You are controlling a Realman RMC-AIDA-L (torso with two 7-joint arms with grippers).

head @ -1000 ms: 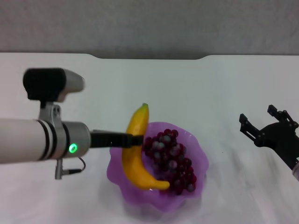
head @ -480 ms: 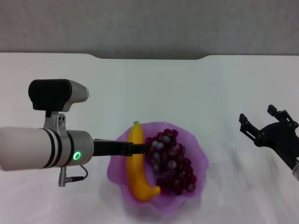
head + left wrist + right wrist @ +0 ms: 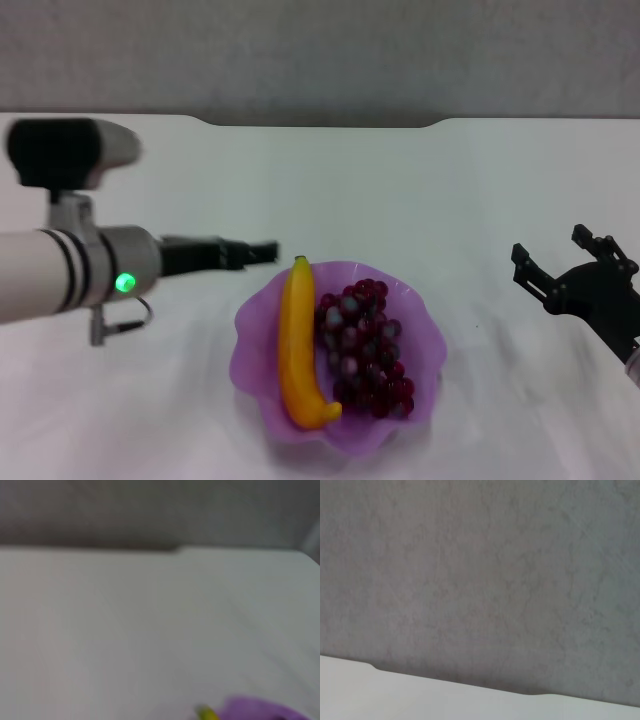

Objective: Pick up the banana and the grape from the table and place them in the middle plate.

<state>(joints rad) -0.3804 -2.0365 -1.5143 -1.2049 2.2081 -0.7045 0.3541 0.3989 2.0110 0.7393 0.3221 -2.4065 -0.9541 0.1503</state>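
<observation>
The banana (image 3: 295, 345) lies inside the purple middle plate (image 3: 258, 325), along its left side, with its green stem tip over the far rim. The grape bunch (image 3: 365, 345) lies in the plate to the banana's right. My left gripper (image 3: 265, 252) is empty, above the table (image 3: 400, 190) just left of the plate's far-left rim, apart from the banana. The left wrist view shows the banana's stem tip (image 3: 205, 712) and a bit of the plate's rim (image 3: 260, 709). My right gripper (image 3: 557, 262) is open and empty, parked at the right.
The table's far edge has a shallow notch (image 3: 320, 123), with a grey wall behind it. The right wrist view shows only that wall (image 3: 480, 570) and the table's far edge (image 3: 420, 695).
The left gripper lowered the banana into the plate, let it go and drew back up and to the left. The banana now lies flat beside the grapes. The right arm has not moved.
</observation>
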